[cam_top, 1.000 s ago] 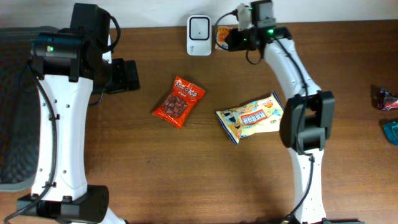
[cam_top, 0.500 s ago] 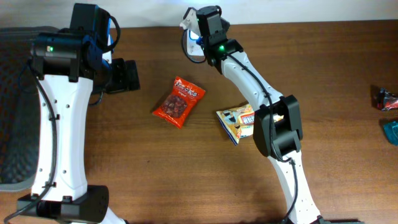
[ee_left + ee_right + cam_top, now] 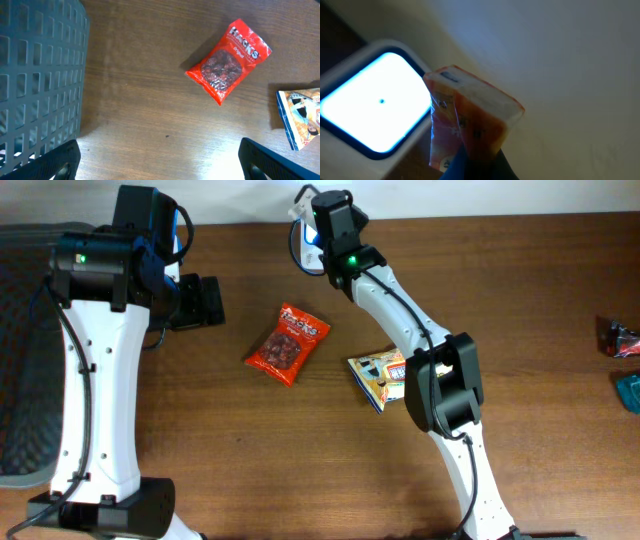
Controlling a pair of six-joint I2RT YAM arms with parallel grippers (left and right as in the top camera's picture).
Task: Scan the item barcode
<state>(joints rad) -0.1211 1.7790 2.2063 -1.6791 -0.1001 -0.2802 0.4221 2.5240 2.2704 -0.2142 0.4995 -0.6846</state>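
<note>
- the right tool (image 3: 320, 216) is at the table's back edge, near the middle, its arm reaching back across the table.
- it is clamped shut on a small orange packet (image 3: 470, 122), gripped at the lower end; in the right wrist view the fingers are only a dark shape at the bottom of the frame.
- the packet is off the table, just beside the lit window of the white scanner (image 3: 367, 112), and seems to overlap the window's right edge.
- which face of the packet carries the barcode cannot be told.
- the left tool (image 3: 160, 161) hangs with its jaws spread wide and nothing between them, above bare table (image 3: 140, 120) near the left edge.
- a grey mesh basket (image 3: 40, 75) sits at the left edge, beside that tool.
- a red packet (image 3: 288, 343) lies flat near the table's middle.
- a yellow and blue packet (image 3: 375, 377) lies to its right, partly under the right arm; the two are apart.
- two small wrappers, a dark one (image 3: 618, 338) and a teal one (image 3: 630, 392), lie at the right edge.
</note>
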